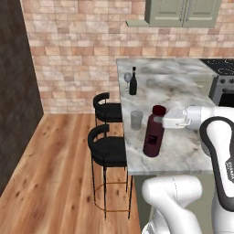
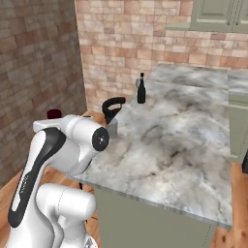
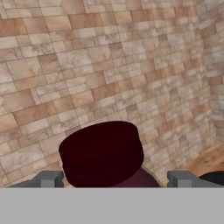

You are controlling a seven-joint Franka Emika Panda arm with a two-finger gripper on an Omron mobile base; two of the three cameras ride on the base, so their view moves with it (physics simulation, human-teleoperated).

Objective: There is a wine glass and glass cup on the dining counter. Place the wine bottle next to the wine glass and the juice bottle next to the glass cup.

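The stout dark red juice bottle [image 1: 154,132] with its wide red cap is held upright above the long grey-white veined marble surface [image 1: 183,146], near its front edge. The short clear glass cup [image 1: 136,120] stands just beside it. The hand [image 3: 114,178] is level with the cap, its fingers [image 3: 48,179] spread wide on either side, gripping the bottle. At the far end, the slim dark wine bottle [image 1: 133,82] stands just beside the small stemmed wine glass [image 1: 127,78]. Two black-seated stools [image 1: 108,148] stand alongside the surface.
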